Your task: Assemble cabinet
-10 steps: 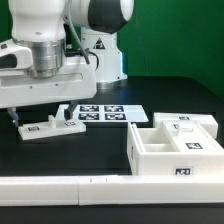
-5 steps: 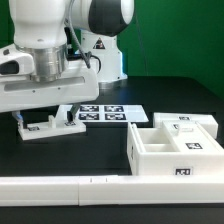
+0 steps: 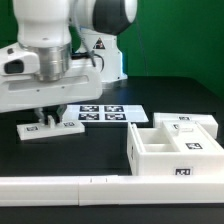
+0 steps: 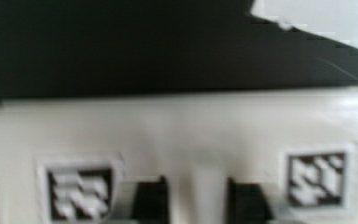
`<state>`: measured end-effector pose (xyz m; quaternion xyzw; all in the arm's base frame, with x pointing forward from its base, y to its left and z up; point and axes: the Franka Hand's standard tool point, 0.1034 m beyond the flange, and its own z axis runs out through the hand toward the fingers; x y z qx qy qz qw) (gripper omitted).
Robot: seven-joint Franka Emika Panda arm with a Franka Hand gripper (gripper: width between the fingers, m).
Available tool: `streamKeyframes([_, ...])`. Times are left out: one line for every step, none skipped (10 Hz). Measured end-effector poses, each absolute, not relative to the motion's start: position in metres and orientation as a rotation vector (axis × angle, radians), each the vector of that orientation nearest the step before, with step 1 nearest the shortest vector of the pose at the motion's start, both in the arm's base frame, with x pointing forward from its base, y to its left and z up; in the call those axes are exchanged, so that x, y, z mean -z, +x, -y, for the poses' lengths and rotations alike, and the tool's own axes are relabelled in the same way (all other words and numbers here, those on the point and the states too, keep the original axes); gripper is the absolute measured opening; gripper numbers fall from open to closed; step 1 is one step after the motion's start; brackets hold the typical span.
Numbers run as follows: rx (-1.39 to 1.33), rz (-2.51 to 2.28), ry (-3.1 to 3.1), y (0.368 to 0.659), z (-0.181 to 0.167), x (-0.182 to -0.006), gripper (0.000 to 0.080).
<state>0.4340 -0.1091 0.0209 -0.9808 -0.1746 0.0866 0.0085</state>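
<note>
The white cabinet box [image 3: 170, 150] with inner compartments and tags stands on the black table at the exterior view's right. A flat white cabinet panel [image 3: 50, 128] with two square tags lies at the exterior view's left. My gripper [image 3: 44, 117] hangs straight down over this panel, its fingertips at the panel's surface. In the wrist view the panel [image 4: 176, 130] fills the lower part of the picture. My two dark fingers [image 4: 149, 203] stand apart there, with white panel surface showing between them. The gripper [image 4: 197, 205] is closing around the panel's raised tab.
The marker board [image 3: 103, 112] lies just behind the panel. A long white rail [image 3: 60, 187] runs along the table's front edge. The arm's base stands at the back. A white corner of another flat thing [image 4: 309, 20] shows in the wrist view.
The arm has come down toward the flat panel, and the fingertips are now at its surface. The panel and the cabinet box have not moved.
</note>
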Motion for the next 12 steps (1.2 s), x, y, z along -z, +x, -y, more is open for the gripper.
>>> streamKeyframes([-0.244, 0.629, -3.03, 0.438, 0.094, -0.032, 0.0093])
streamKeyframes([-0.236, 0.713, -2.993, 0.441, 0.079, -0.047, 0.006])
streamKeyframes([-0.204, 0.732, -2.992, 0.447, 0.07, -0.06, 0.006])
streamKeyframes([-0.163, 0.672, -3.021, 0.446, 0.071, -0.064, 0.006])
streamKeyframes([-0.176, 0.677, -3.018, 0.444, 0.073, -0.061, 0.006])
streamKeyframes([-0.177, 0.694, -3.013, 0.444, 0.073, -0.06, 0.006])
streamKeyframes([-0.174, 0.748, -3.003, 0.444, 0.072, -0.061, 0.006])
streamKeyframes([-0.154, 1.048, -2.918, 0.448, 0.065, -0.064, 0.0061])
streamKeyframes([-0.138, 1.29, -2.816, 0.453, 0.052, -0.069, 0.0061])
streamKeyframes([-0.128, 1.435, -2.76, 0.457, 0.036, -0.073, 0.0061])
streamKeyframes([-0.113, 1.563, -2.7, 0.456, 0.026, -0.077, 0.0061])
streamKeyframes([-0.121, 1.641, -2.648, 0.454, 0.034, -0.074, 0.0061])
